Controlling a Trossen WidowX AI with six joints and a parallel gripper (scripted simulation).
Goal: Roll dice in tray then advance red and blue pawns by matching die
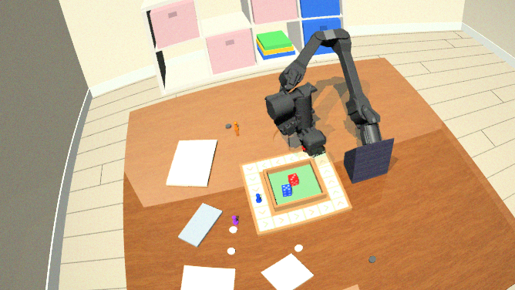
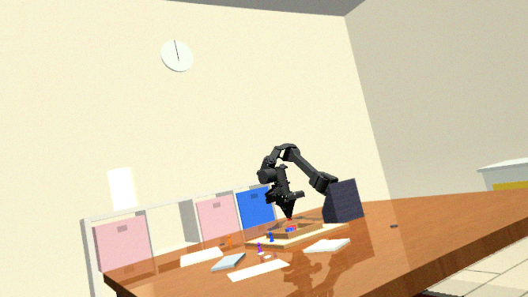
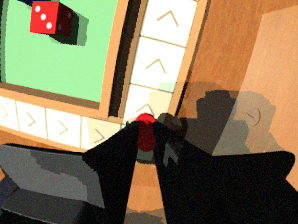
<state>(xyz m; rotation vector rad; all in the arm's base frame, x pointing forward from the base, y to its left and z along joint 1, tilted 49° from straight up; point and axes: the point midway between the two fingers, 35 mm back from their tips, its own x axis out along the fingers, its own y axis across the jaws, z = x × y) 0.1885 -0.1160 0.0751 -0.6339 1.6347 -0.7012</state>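
Note:
My gripper is shut on the red pawn. It holds the pawn just above the far edge of the board's arrow track, near the far right corner. The wooden tray with a green floor sits in the middle of the board. The red die lies in it with three pips up. The blue die lies beside it with several pips up. The blue pawn stands on the left side of the track.
A dark box at the arm's base stands right of the board. An orange pawn, a purple pawn, white cards, a light blue card and small discs lie left of and in front of the board. A shelf stands behind the table.

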